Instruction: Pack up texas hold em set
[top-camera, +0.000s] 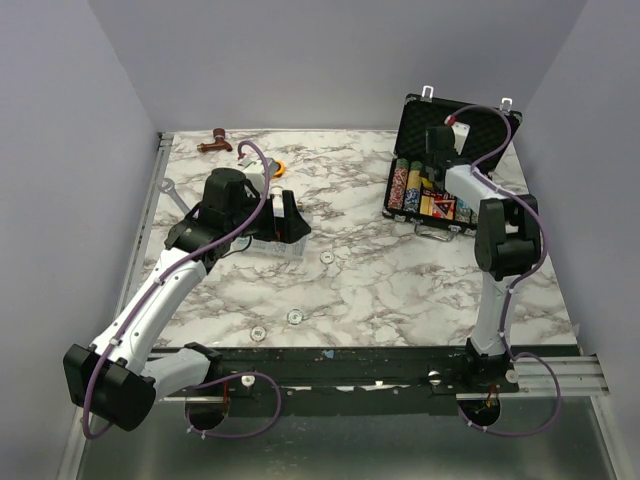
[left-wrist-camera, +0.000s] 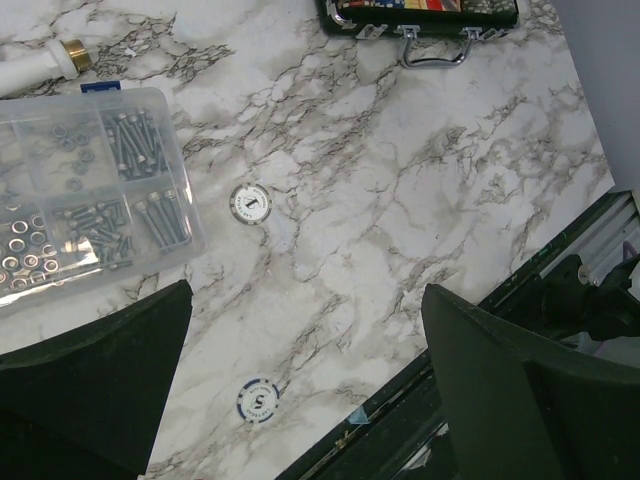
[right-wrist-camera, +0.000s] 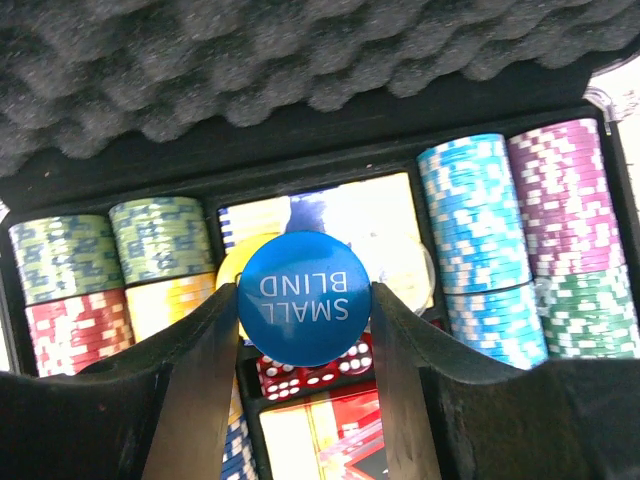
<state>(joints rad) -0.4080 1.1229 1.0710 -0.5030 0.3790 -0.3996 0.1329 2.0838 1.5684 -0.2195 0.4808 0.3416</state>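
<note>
At the far right of the grey-veined white marble tabletop (top-camera: 400, 290), the black foam-lined briefcase-style case (top-camera: 470, 125) is sitting open with its lid raised. Doing this step well probably means bringing the load down over the case's middle compartment, clear of the chip rows on either side. It should be let go only once it is lying low and flat.

The right arm (top-camera: 497, 250) is reaching forward from its base, elbow raised, wrist dipping into the case. The left arm (top-camera: 170, 270) is stretching over the left half, hanging above the clear plastic compartment box (left-wrist-camera: 90, 190) of screws and nuts. Its left fingers (left-wrist-camera: 90, 370) are standing spread wide, gripping nothing.

The right fingers (right-wrist-camera: 200, 380) are pinching a round blue plastic disc (right-wrist-camera: 304, 298) lettered SMALL BLIND by its edges, above the middle compartment. A white poker chip (left-wrist-camera: 250, 203) and a blue-and-white poker chip (left-wrist-camera: 257, 400) are lying loose on the marble, well apart from the case. Tiny red dice (right-wrist-camera: 320, 365) are showing just below the disc.
</note>
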